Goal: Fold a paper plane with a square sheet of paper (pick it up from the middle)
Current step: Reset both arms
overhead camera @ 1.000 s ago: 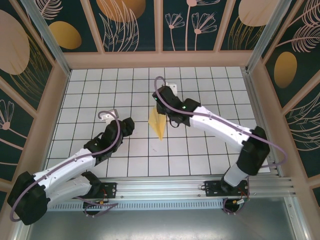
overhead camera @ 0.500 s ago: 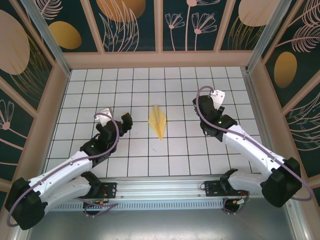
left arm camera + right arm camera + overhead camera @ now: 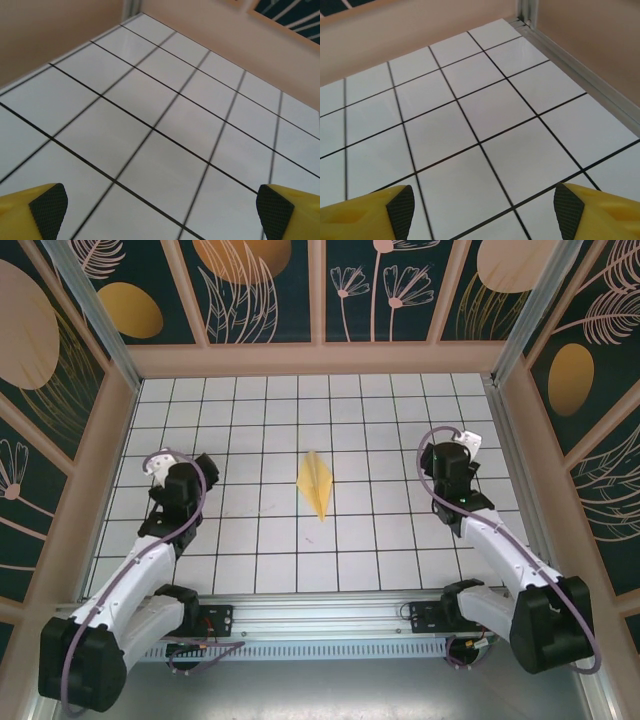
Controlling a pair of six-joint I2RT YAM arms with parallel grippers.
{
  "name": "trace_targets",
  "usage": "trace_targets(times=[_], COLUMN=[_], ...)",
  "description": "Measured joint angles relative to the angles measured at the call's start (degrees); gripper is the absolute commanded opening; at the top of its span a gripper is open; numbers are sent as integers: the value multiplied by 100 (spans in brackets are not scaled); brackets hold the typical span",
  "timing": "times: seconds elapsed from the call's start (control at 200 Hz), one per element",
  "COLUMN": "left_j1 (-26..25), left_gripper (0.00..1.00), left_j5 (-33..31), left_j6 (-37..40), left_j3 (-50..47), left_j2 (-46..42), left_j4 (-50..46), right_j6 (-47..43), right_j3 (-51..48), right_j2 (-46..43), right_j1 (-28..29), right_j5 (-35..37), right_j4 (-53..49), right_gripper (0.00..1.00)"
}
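The square sheet of paper lies folded into a narrow yellow paper plane (image 3: pixel 318 485) with a centre crease, flat on the white grid table, its point toward the near edge. My left gripper (image 3: pixel 180 461) hangs well left of it, about two to three tiles away. In the left wrist view the left gripper (image 3: pixel 160 215) is open, with bare tiles between its yellow fingertips (image 3: pixel 47 210). My right gripper (image 3: pixel 452 444) hangs about as far to the plane's right. In the right wrist view the right gripper (image 3: pixel 484 210) is open with nothing between its black pads (image 3: pixel 567 207).
The white grid table (image 3: pixel 260 570) is fenced by beige walls (image 3: pixel 320 360) at the back and on both sides. A metal rail (image 3: pixel 580 70) runs along the right edge near my right gripper. The arm bases sit on the rail (image 3: pixel 330 615) at the near edge.
My right gripper left the plane and swung away to the right. My left gripper drew back to the left. Both jaws opened wider. The plane stayed where it was.
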Motion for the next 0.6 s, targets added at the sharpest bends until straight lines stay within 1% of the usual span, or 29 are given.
trace_targets(times=[0.08, 0.19, 0.26, 0.365, 0.425, 0.495, 0.535, 0.6], left_j1=[332, 437, 442, 444, 459, 476, 481, 481], left_gripper=[99, 99, 99, 99, 98, 98, 99, 99], left_j5=[-9, -70, -79, -96, -101, -83, -70, -13], left_j6=[197, 614, 911, 1351, 1545, 1742, 1860, 2083], left_j3=[0, -26, -149, -424, -568, -691, -813, -1141], left_j2=[289, 721, 885, 1115, 1290, 1521, 1628, 1770], left_j4=[177, 675, 1185, 2046, 2463, 2887, 3241, 4028], right_j6=[-254, -640, -911, -1340, -1517, -1729, -1838, -1987], right_j3=[-251, -846, -1165, -1447, -1447, -1432, -1438, -1569], right_j2=[374, 787, 973, 1458, 1779, 2015, 2076, 2122], right_j1=[-367, -562, -562, -608, -643, -669, -682, -743], right_j5=[-120, -299, -498, -789, -960, -1222, -1362, -1611], right_j4=[612, 1646, 2247, 3418, 3807, 4107, 4275, 4817], right_gripper=[78, 78, 78, 76, 74, 74, 75, 76])
